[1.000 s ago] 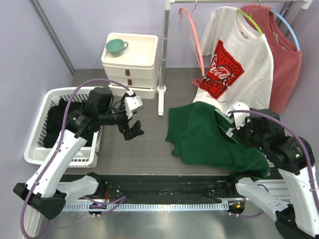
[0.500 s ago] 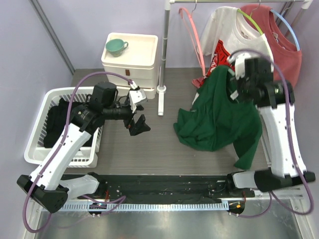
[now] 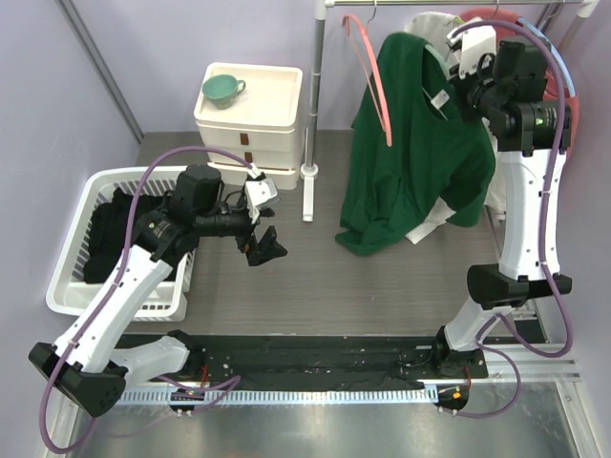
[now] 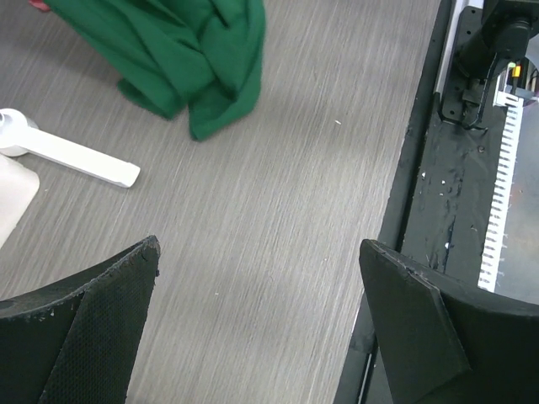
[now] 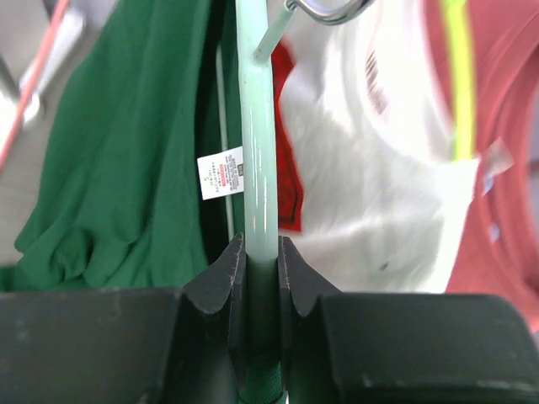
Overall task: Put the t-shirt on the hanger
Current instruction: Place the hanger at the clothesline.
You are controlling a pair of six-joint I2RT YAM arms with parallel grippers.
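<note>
The dark green t-shirt (image 3: 420,143) hangs from the pale mint hanger (image 5: 255,151), raised high near the clothes rail at the back right. Its white neck label (image 5: 221,172) shows in the right wrist view. My right gripper (image 5: 261,252) is shut on the hanger's arm, just below the silver hook (image 5: 324,10); in the top view it (image 3: 468,67) is up by the rail. The shirt's hem (image 4: 202,80) shows in the left wrist view. My left gripper (image 3: 265,246) is open and empty, well above the table left of the shirt.
A white shirt with red print (image 5: 379,194) and a faded red shirt (image 5: 505,126) hang behind. A pink hanger (image 3: 368,72) hangs on the rail (image 3: 458,3). The rail's stand (image 3: 310,143), a white drawer unit with a green cup (image 3: 222,89) and a white basket (image 3: 105,239) stand to the left.
My right arm has lifted the hanger with the green t-shirt up off the table to the rail. My left gripper has barely moved.
</note>
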